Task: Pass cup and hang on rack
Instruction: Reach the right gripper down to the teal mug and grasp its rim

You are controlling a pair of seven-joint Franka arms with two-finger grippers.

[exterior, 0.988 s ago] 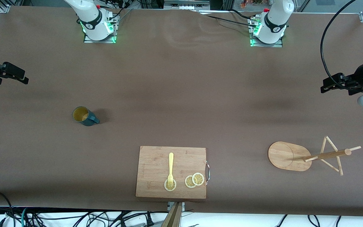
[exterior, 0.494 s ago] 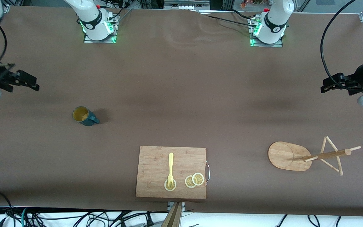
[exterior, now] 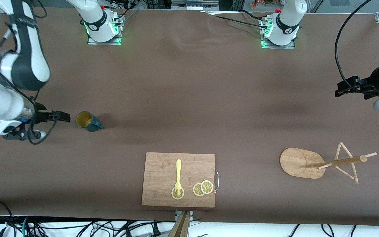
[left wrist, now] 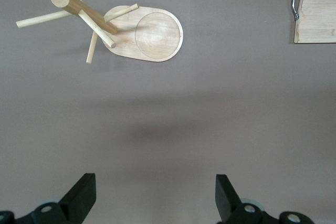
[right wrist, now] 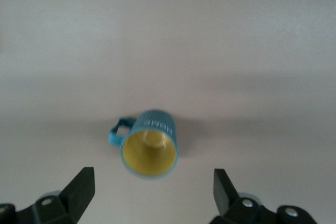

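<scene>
**Right gripper above the standing cup; left arm waits near the rack**

The cup (exterior: 88,121) stands upright on the brown table (exterior: 189,98) toward the right arm's end, its mouth up and its yellowish-tan inside showing nothing in it in the right wrist view (right wrist: 149,152). Its loop handle (right wrist: 117,130) sticks out from the side turned away from the right gripper. The bamboo cutting board (exterior: 163,164), nearer the front camera and about midway along the table, carries a yellow fork (exterior: 178,175) whose tines rest on one lemon slice (exterior: 177,193), with two more overlapping lemon slices (exterior: 203,188) beside it near the board's metal handle (exterior: 217,179).

The right gripper (exterior: 65,116) sits well above the cup's rim, apart from it. In the right wrist view its fingers (right wrist: 79,188) are spread wide with the cup centred between them but not yet within them; they hold and touch nothing.

The rack (exterior: 303,163) stands toward the left arm's end of the table, oval base flat, post and thin pegs rising toward the camera, no cup on any peg. The left gripper (exterior: 341,89) waits over bare table near that end, its fingers (left wrist: 84,195) wide apart and empty, the rack (left wrist: 144,35) well clear of them.
</scene>
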